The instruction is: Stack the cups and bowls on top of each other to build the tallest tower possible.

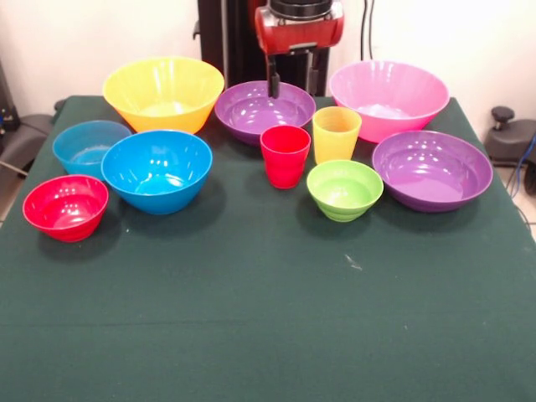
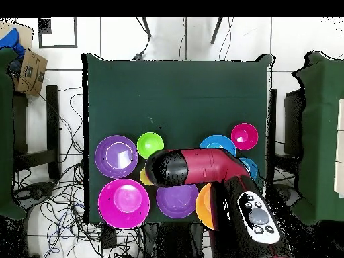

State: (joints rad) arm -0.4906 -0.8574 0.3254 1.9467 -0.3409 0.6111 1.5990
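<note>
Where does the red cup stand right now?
In the front view the red cup stands upright mid-table, just left of the yellow cup, in front of a purple bowl; the lime green bowl sits to its right.

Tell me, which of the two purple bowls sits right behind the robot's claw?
The purple bowl between the yellow bowl and pink bowl; the gripper hangs in front of it.

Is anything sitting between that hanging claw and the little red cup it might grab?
Nothing visible blocks it. In the front view the gripper hangs in front of the purple bowl at the back, and the red cup stands just in front of that bowl, open from above. The yellow cup stands close beside it, not in the way.
</note>
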